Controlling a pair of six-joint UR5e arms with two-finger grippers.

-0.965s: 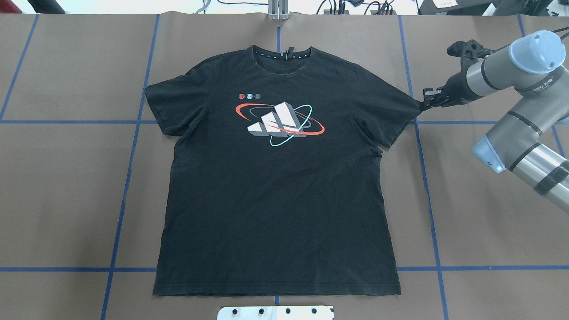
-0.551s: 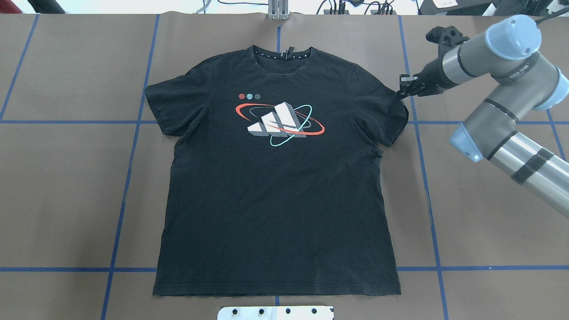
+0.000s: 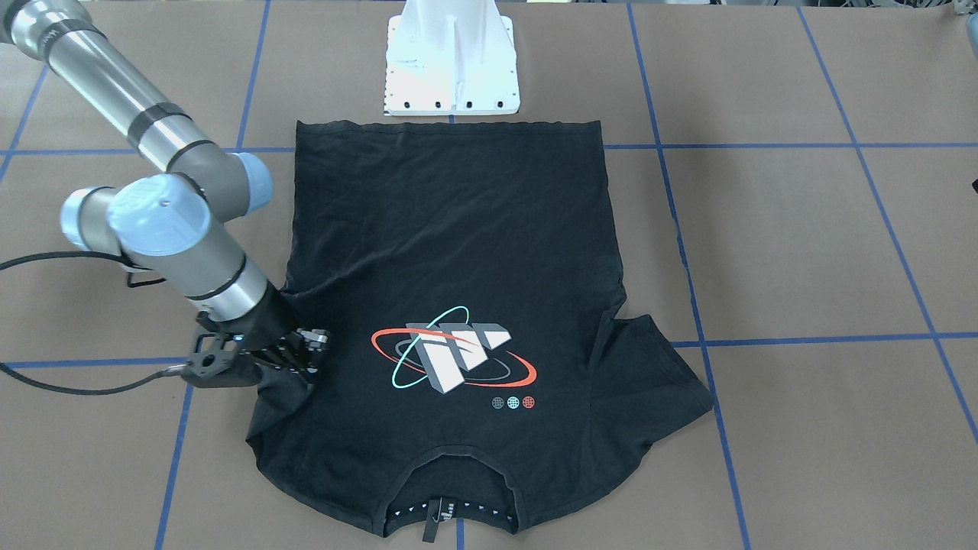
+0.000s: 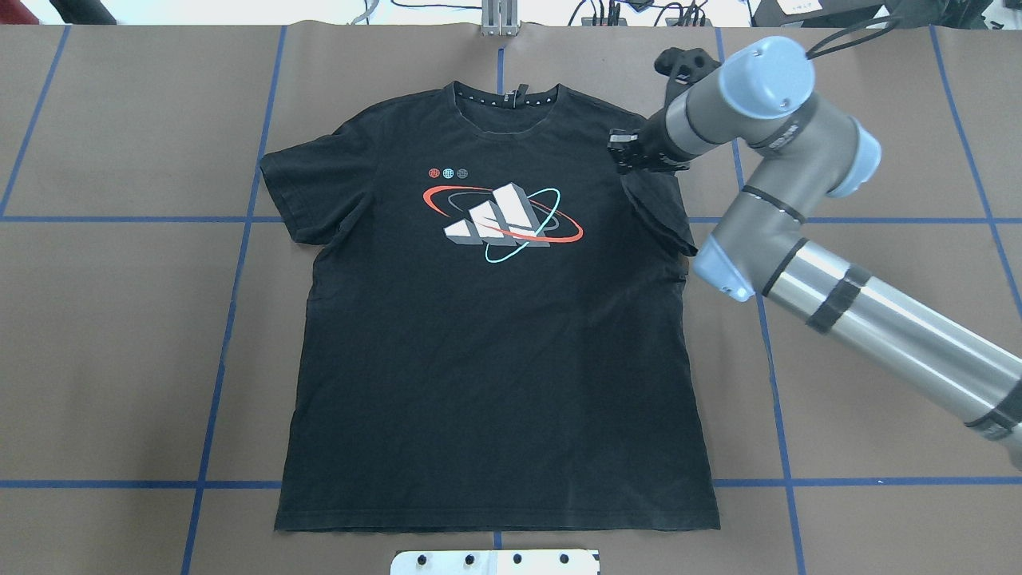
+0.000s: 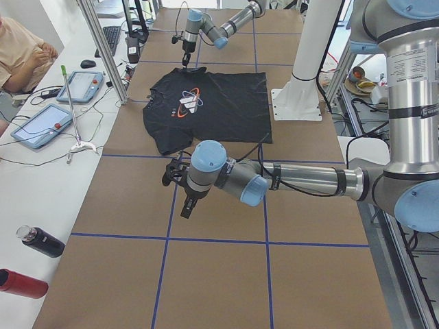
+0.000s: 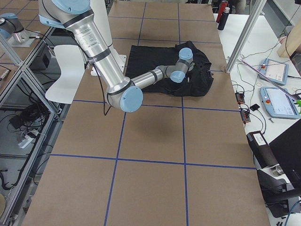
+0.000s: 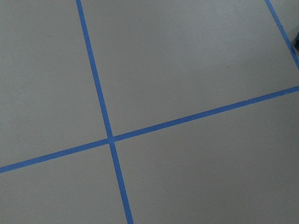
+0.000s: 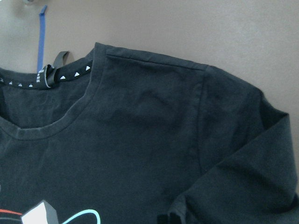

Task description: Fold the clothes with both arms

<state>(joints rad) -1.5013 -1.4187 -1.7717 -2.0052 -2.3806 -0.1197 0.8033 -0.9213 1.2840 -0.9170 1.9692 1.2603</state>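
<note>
The black T-shirt (image 4: 495,359) lies flat on the brown table with its orbit graphic (image 4: 501,214) up and its collar at the far edge. My right gripper (image 4: 619,152) is shut on the shirt's right sleeve (image 4: 659,212), which hangs lifted and drawn in over the shoulder. From the front, the right gripper (image 3: 309,347) shows beside the graphic. The right wrist view shows the collar and shoulder (image 8: 140,116) close below. My left gripper (image 5: 185,209) hovers over bare table well away from the shirt; I cannot tell whether it is open or shut. The left wrist view holds only tape lines.
The white pedestal base (image 3: 452,69) stands at the shirt's hem. Blue tape lines (image 4: 239,263) grid the brown table. A side bench carries tablets (image 5: 41,123) and bottles (image 5: 41,241), with a seated person (image 5: 20,55) beside it.
My right gripper has moved left from beyond the shirt's edge to over its shoulder, carrying the sleeve up and inward. The shirt's body has not shifted.
</note>
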